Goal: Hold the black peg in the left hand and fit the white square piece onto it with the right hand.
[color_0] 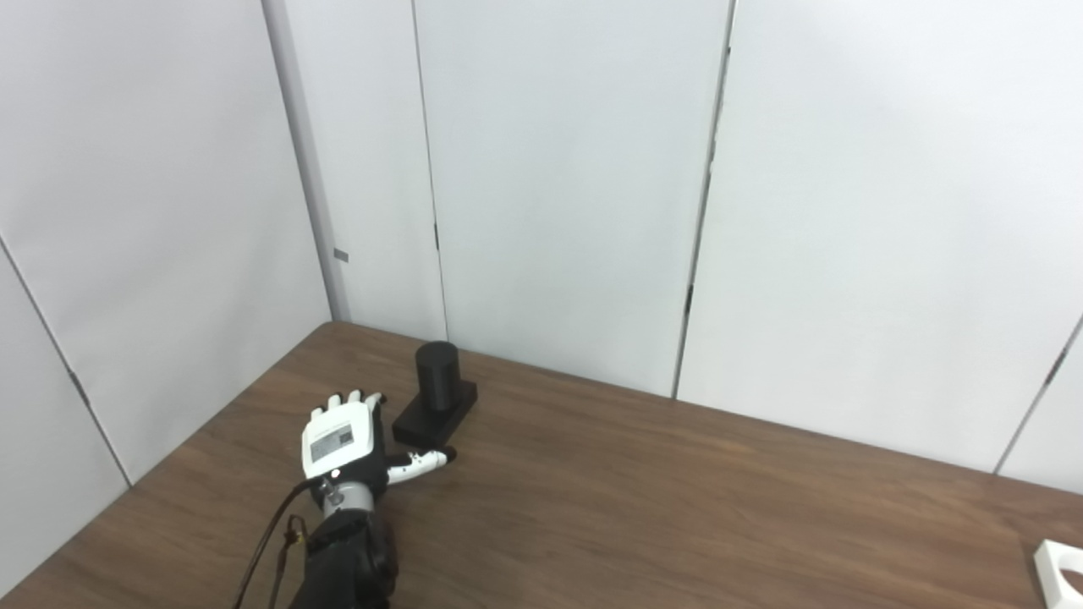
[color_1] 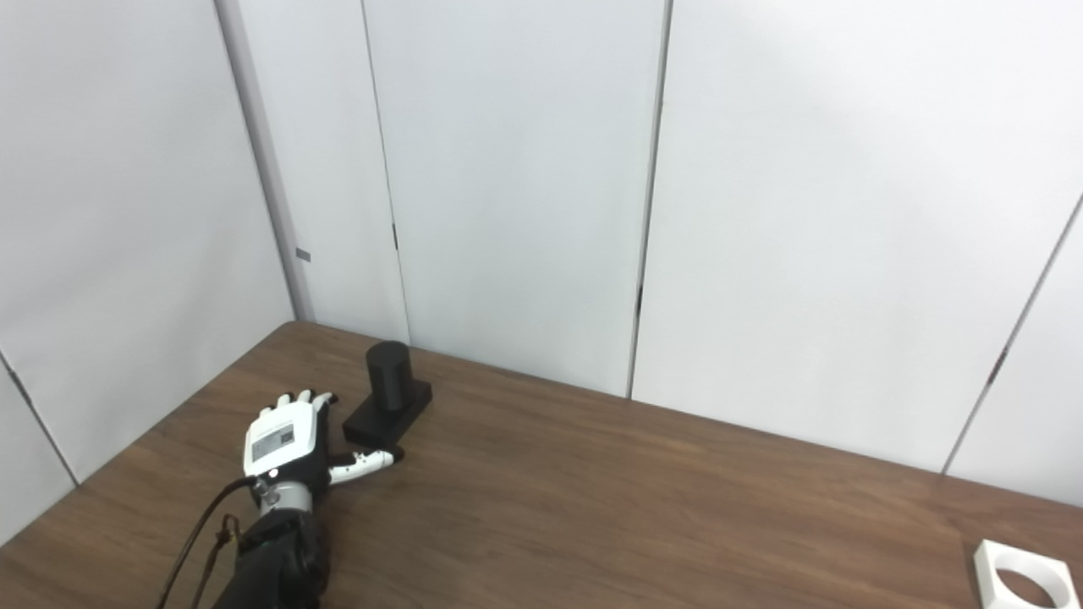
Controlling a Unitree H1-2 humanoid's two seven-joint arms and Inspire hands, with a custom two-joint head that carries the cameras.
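The left hand (color_0: 340,440) lay palm down on the wooden table (color_0: 643,499), holding nothing, its fingers (color_0: 351,402) spread and its thumb (color_0: 420,462) stretched out sideways. The black peg (color_0: 437,376) stood upright on its oblong base just beyond the thumb and beside the fingertips, long axis vertical, apparently not touched. The white square piece (color_1: 1024,575) sat well apart, far off on the thumb's side at the table's near edge. The right hand was out of view, so the left was nearer the peg. White wall panels (color_0: 558,169) closed the room behind.
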